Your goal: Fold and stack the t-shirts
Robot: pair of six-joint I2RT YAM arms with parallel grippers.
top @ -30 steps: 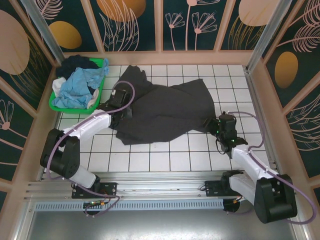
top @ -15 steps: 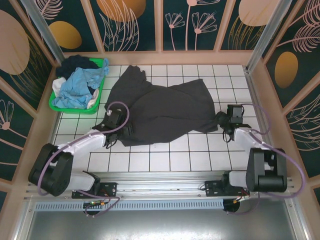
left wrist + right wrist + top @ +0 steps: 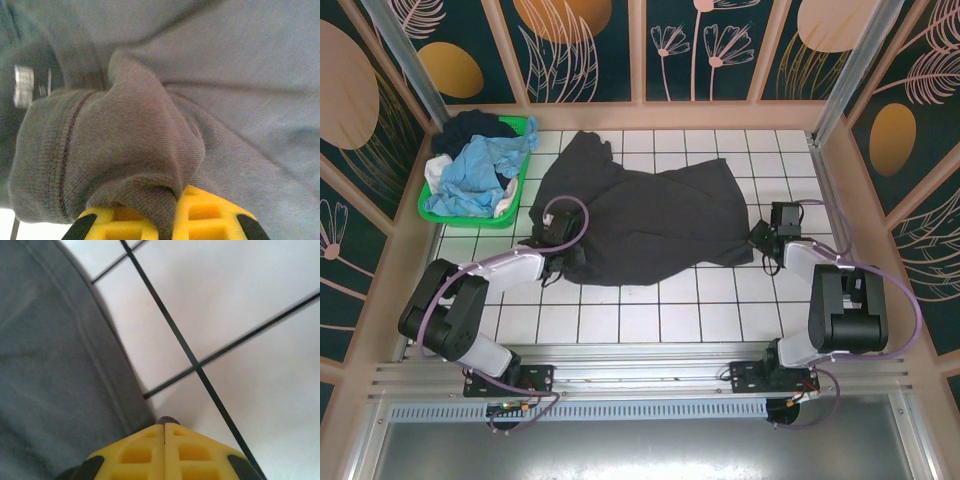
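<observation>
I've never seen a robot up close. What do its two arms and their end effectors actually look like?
The left arm and the right arm each have white tube-like links joined by chunky black joints, with a thin lilac cable looping alongside. The left end effector and the right end effector have bright yellow plastic fingers with moulded square pockets and black edges.

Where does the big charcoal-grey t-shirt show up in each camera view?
Top external: charcoal-grey t-shirt spread across the table's middle.
Left wrist: most of the frame, a fold pinched in the left gripper.
Right wrist: left side, its edge running to the right gripper.
Shared landmark: white tiled table.
</observation>
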